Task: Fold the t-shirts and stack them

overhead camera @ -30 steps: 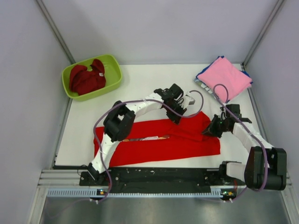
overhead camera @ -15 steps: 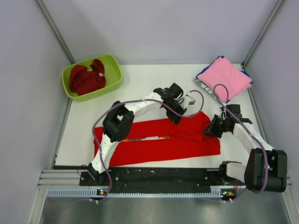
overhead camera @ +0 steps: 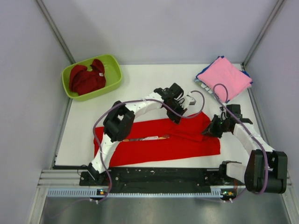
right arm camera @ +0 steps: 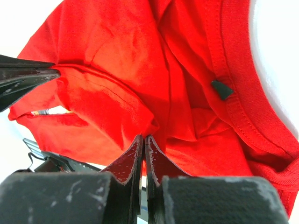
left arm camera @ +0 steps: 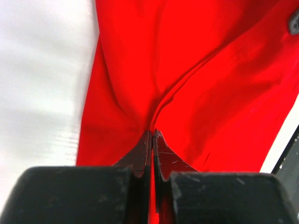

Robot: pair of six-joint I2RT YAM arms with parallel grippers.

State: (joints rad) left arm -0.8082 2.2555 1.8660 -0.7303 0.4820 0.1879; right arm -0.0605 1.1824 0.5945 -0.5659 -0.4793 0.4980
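A bright red t-shirt (overhead camera: 163,140) lies stretched across the near half of the table, partly folded lengthwise. My left gripper (overhead camera: 178,118) is shut on its far edge; the left wrist view shows red cloth (left arm camera: 187,70) pinched between the closed jaws at the gripper (left arm camera: 153,133). My right gripper (overhead camera: 208,132) is shut on the shirt's right end; the right wrist view shows the cloth (right arm camera: 140,70) gathered at the gripper (right arm camera: 143,136). A darker red shirt (overhead camera: 87,78) lies crumpled in the tub. A pink shirt (overhead camera: 225,77) lies folded on a blue one (overhead camera: 202,73) at the far right.
A lime-green tub (overhead camera: 112,70) stands at the far left of the white table (overhead camera: 140,84). Grey walls close in the sides and back. The arms' base rail (overhead camera: 159,179) runs along the near edge.
Almost nothing has moved; both grippers stay shut on the red shirt, the left one shifted very slightly.
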